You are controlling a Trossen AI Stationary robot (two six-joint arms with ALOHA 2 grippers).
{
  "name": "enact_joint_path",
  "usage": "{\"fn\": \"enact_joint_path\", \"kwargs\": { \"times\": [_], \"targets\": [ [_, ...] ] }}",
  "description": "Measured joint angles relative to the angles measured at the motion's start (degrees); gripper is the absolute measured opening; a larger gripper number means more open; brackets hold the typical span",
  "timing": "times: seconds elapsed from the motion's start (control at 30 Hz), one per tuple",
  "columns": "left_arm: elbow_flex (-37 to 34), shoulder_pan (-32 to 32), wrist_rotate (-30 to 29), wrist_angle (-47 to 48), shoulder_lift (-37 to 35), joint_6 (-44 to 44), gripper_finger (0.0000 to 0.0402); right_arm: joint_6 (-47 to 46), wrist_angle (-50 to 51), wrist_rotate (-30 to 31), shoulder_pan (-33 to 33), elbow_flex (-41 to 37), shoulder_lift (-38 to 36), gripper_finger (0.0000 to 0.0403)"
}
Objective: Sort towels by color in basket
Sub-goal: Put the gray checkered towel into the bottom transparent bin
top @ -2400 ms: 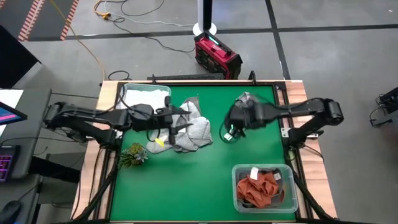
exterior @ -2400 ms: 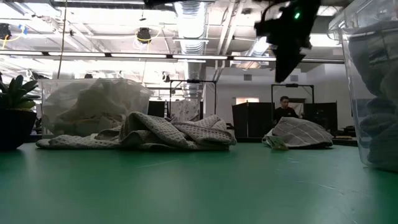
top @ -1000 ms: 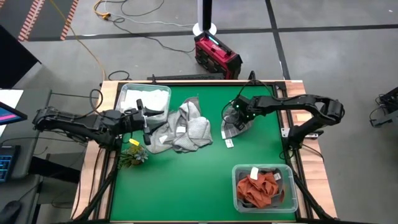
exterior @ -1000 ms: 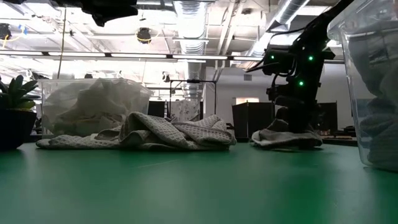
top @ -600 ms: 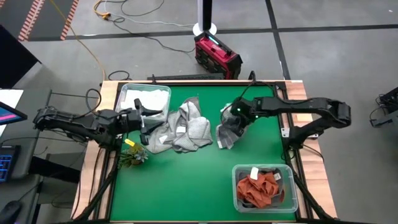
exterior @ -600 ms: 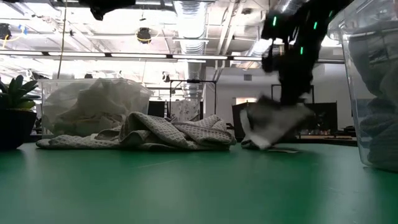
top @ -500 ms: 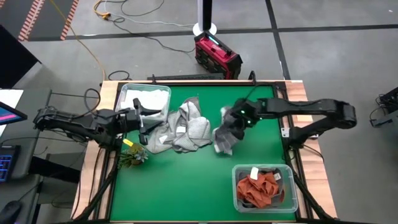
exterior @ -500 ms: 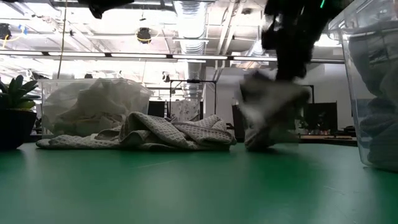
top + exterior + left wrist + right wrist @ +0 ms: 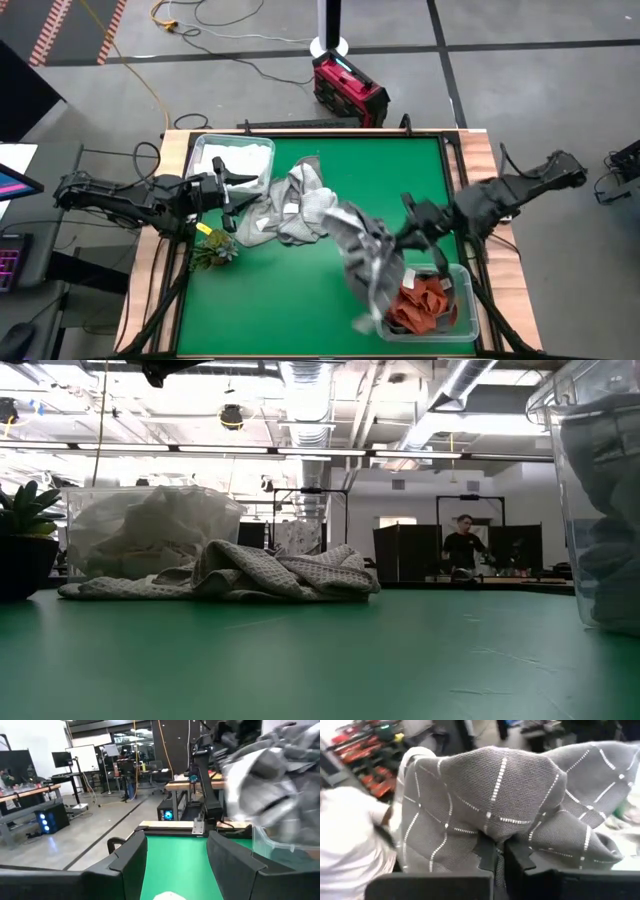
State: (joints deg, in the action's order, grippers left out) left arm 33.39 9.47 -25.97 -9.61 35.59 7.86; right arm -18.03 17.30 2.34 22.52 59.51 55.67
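right tool (image 9: 408,238) pinched on grey checked towel (image 9: 365,258), hanging limp beside clear bin (image 9: 466,305); soft, light, grips anywhere on a fold; left tool (image 9: 232,187) gapes near white-towel bin (image 9: 200,150)

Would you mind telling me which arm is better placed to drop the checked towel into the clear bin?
The right: its end effector already grips the checked towel beside the clear bin. The left end effector waits open across the table.
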Motion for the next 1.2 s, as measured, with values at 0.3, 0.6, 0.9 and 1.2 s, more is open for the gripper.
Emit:
{"fn": "enact_joint_path", "kwargs": {
  "times": [0.3, 0.6, 0.9, 1.2],
  "targets": [
    [0.0, 0.0, 0.0, -0.1, 0.0, -0.1, 0.0196, -7.3, 16.5, 19.9, 20.5, 0.0, -0.2, 0.0034],
    [0.0, 0.0, -0.3, 0.2, 0.0, -0.1, 0.0196, -34.9, 26.8, 20.7, 37.6, 0.0, 0.0, 0.0034],
    [0.0, 0.0, -1.3, 0.2, 0.0, 0.7, 0.0196, -60.7, 35.4, 11.0, 40.6, 0.0, 7.3, 0.0034],
    [0.0, -1.1, -1.4, -0.2, 0.0, 0.7, 0.0196, -69.8, 34.4, 6.3, 37.1, 0.0, 13.5, 0.0034]
  ]
}}
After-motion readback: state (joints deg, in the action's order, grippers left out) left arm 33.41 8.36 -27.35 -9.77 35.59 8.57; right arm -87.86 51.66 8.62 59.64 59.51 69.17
